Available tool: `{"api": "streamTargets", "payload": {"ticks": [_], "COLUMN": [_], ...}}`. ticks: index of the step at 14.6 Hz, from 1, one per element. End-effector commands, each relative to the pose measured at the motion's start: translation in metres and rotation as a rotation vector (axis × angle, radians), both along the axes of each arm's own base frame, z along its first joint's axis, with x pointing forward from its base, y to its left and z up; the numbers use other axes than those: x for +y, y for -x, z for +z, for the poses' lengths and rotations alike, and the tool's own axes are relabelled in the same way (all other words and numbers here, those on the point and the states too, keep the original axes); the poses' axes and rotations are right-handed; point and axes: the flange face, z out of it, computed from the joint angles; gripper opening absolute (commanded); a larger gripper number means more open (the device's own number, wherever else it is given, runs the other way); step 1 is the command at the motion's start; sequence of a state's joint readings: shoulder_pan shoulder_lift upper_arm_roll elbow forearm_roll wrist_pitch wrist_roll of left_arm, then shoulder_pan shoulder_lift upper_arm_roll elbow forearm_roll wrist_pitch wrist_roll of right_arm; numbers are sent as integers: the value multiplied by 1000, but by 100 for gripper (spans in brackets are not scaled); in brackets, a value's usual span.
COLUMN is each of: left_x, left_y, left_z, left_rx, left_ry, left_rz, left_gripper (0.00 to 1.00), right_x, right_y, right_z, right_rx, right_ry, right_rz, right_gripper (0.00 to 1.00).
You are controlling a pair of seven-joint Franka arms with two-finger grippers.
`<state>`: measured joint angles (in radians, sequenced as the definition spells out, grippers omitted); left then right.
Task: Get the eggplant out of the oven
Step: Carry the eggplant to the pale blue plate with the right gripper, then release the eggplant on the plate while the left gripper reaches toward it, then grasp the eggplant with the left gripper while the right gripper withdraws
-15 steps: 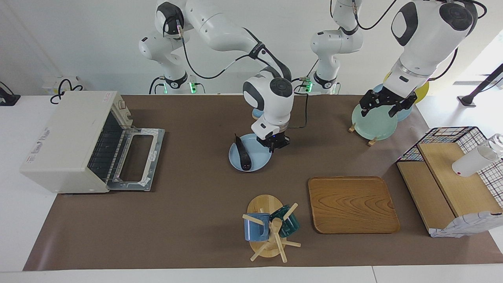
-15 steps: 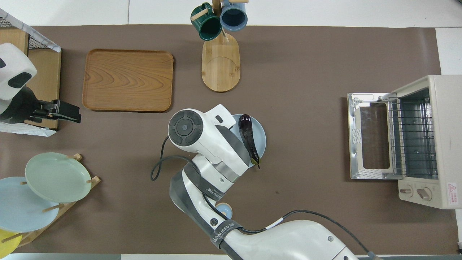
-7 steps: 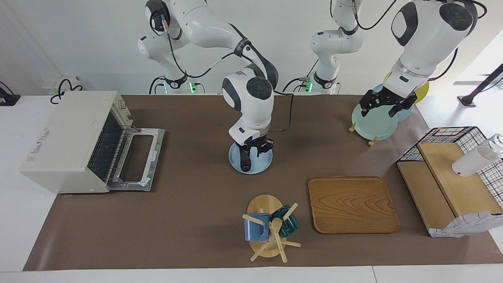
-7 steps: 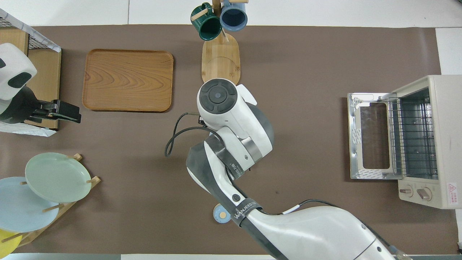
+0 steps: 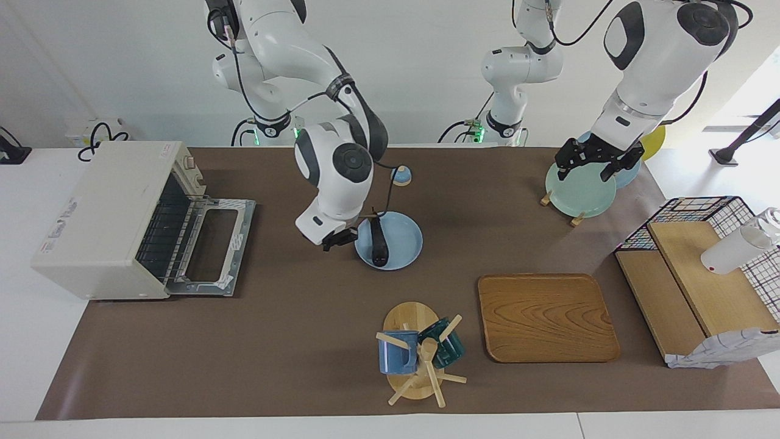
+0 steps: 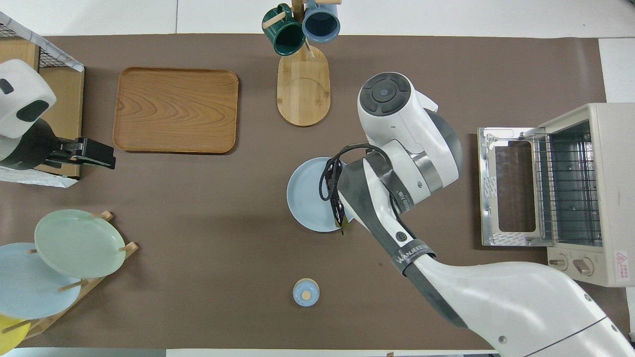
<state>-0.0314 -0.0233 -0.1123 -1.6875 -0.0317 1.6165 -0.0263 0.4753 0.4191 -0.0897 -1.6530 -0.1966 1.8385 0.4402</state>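
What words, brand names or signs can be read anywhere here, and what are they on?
"WANJEED": on the dark strap round the right arm, overhead view; the smaller print after it is too small to read.
Red warning triangle sticker: on the oven beside its knobs; its text is too small to read.
Sticker on the oven's top: print blurred, unreadable.

Brown table, oven, blue plate, wooden tray, mug stand
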Motion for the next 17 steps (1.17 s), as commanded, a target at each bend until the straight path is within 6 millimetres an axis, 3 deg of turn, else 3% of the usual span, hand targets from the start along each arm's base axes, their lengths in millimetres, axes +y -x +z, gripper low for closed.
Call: {"api": "streamTargets", "payload": {"ticks": [1,3,5,8,10,13,17], "left_x": [-40,-80,-120,-205,-248,-296,-351], "left_y": [8,14,16,17,21,28,44], "left_z": [-6,-21,-37,-95,-130,-175,-221], "left_rx": [-17,-34,-34,-18,-18,-33,-59], "left_ry": [5,16,41,64,73,95,134], "left_rz": [17,29,43,91,108,114,130], "left_gripper": [100,100,100,100,100,100,100], "right_x": [-47,-67,-85,-104,-128,-155,-157], "right_y": [21,28,26,27,29,36,41], "right_z": [-19,-33,-35,-42,-51,-69,-69], "right_rx": [-11,-2,2,-3,-3,-5,28], "right_ry": [16,34,55,85,78,50,61], "right_rz": [14,41,49,58,67,79,86], "right_gripper": [0,0,0,0,0,0,0]}}
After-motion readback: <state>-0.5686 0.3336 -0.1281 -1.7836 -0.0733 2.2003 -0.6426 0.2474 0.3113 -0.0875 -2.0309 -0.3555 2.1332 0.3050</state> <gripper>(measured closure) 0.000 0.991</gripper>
